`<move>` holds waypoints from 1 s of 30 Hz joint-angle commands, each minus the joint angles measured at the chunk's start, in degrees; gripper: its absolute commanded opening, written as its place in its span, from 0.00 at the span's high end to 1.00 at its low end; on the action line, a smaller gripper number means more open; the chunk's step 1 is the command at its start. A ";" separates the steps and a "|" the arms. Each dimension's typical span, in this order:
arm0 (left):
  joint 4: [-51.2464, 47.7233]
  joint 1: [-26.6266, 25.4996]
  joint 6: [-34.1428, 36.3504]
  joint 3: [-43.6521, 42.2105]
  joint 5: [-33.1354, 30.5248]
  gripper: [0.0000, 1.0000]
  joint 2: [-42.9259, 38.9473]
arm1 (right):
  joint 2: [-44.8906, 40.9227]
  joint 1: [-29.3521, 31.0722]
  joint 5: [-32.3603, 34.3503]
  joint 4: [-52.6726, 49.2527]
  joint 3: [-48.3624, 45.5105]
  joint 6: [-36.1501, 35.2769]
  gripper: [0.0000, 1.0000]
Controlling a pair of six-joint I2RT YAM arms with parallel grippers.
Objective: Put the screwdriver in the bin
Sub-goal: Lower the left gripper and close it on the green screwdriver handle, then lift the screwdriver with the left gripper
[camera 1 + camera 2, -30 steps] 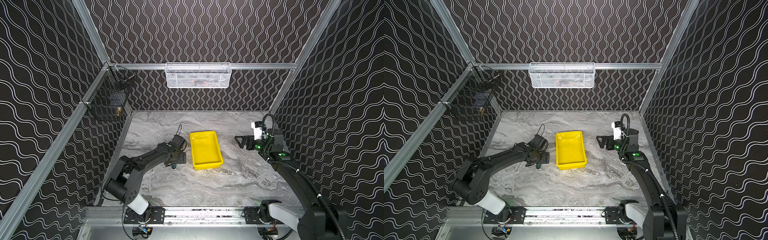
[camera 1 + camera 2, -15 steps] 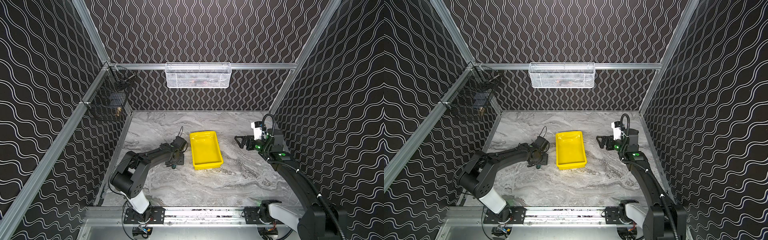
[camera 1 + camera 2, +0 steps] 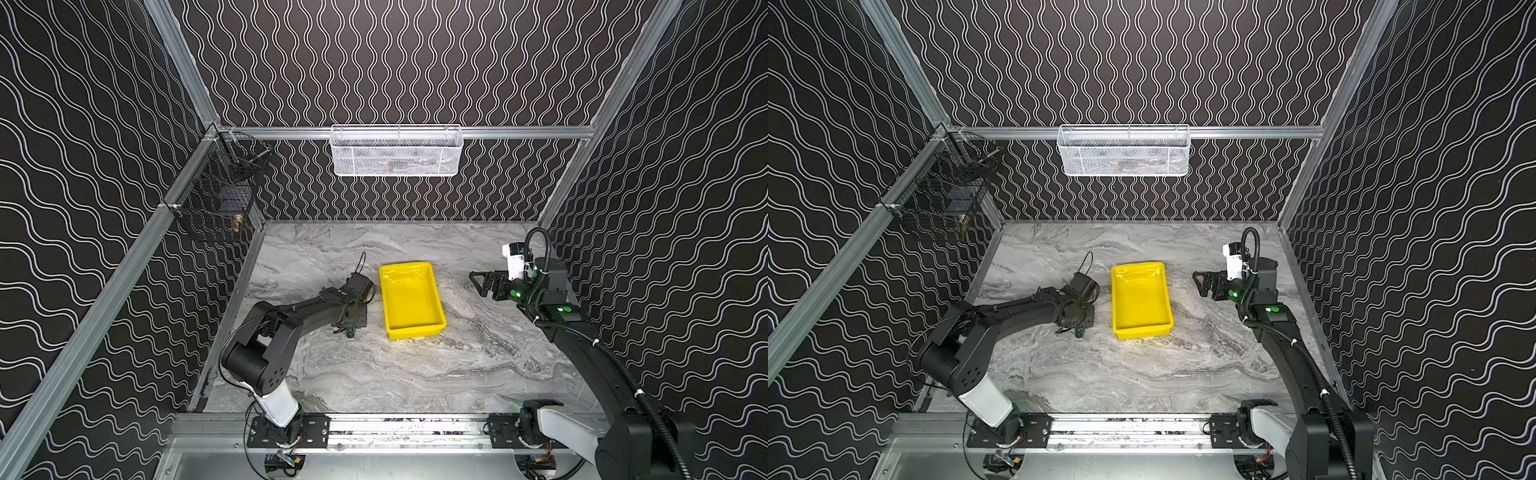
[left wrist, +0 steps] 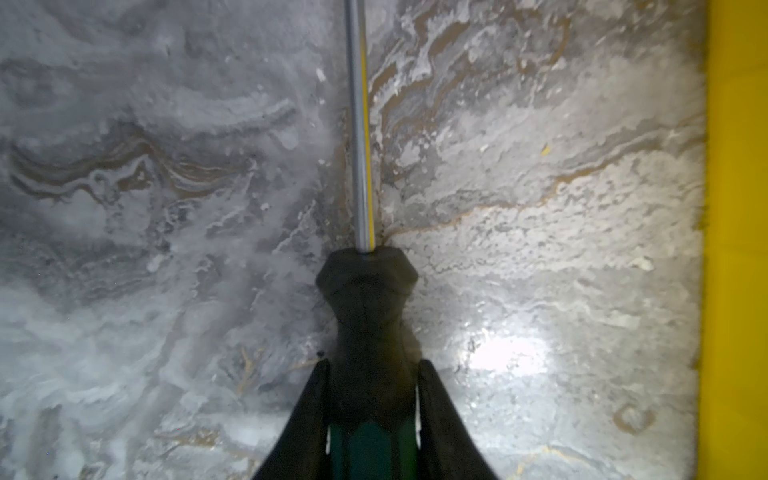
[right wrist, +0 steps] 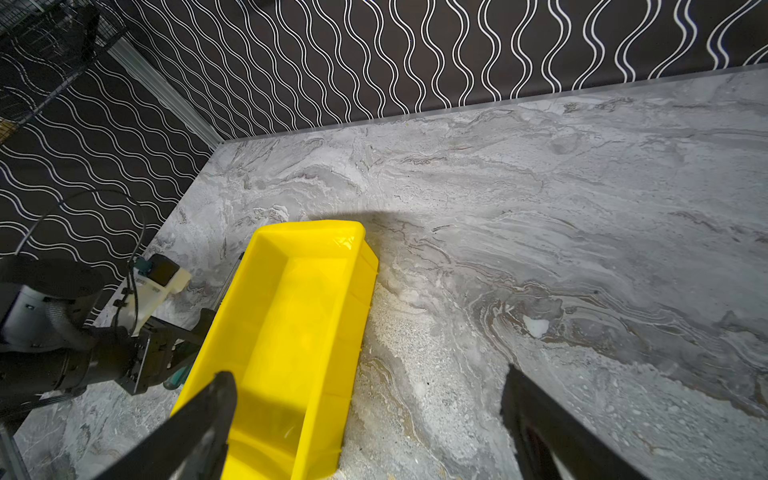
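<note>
Left gripper (image 4: pixel 372 368) is clamped on the screwdriver (image 4: pixel 365 299) handle, one finger each side, with the shaft projecting ahead. The screwdriver lies on the table (image 3: pixel 374 374) just beside the bin (image 3: pixel 415 331), outside it. Right gripper (image 5: pixel 369 376) stands open

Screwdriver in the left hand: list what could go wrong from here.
1. The left hand is shut on the tapered black part of the screwdriver handle, with the long shaft sticking out ahead. On lifting, it may slip or swing in the grip.
2. The bin wall stands close beside the screwdriver. A low carry could catch the shaft on the rim or shove the bin.
</note>
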 commanded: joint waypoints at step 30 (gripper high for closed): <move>-17.67 -2.31 3.70 20.25 0.57 1.00 -12.52 | -1.45 0.07 0.26 -6.01 4.96 -0.83 0.01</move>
